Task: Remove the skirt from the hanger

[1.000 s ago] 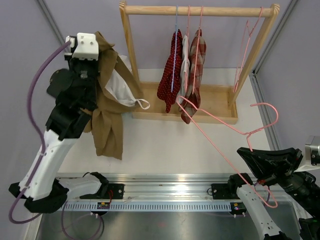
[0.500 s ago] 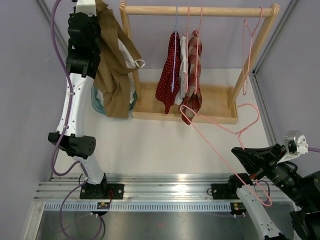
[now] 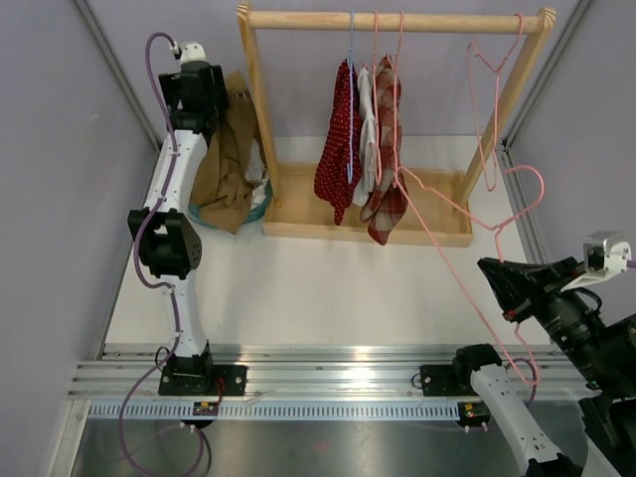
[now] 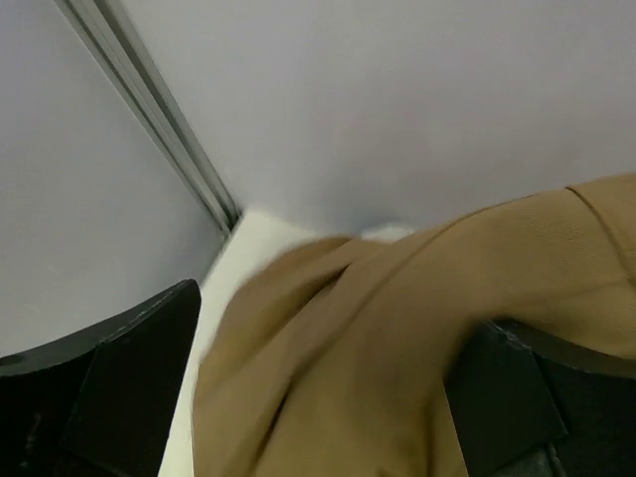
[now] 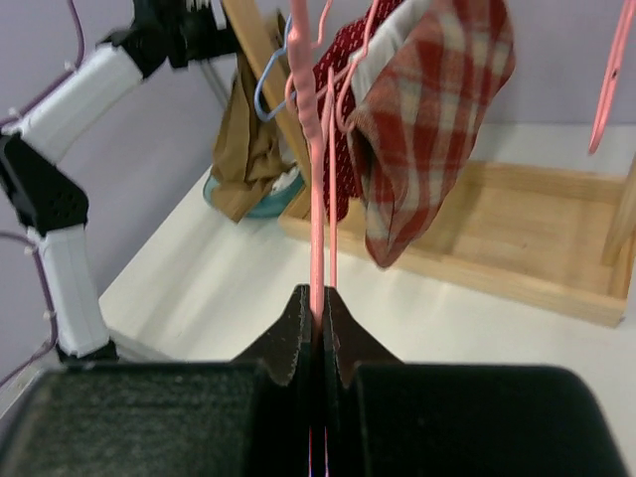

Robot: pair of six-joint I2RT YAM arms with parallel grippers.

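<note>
The tan skirt is slumped over a teal basket at the back left, beside the rack's left post. My left gripper hovers just above it, open. In the left wrist view the skirt fills the gap between the wide-apart fingers, which do not pinch it. My right gripper at the near right is shut on the wire of the bare pink hanger. The right wrist view shows that hanger rising straight out of the closed gripper.
A wooden rack stands at the back with a red dotted garment, a plaid garment and an empty pink hanger on its bar. Purple walls close in on both sides. The held hanger's far end reaches near the plaid garment.
My left arm lowered the skirt toward the back-left basket, then the jaws opened and the skirt sank onto it. The right gripper shifted the pink hanger slightly toward the back and down.
</note>
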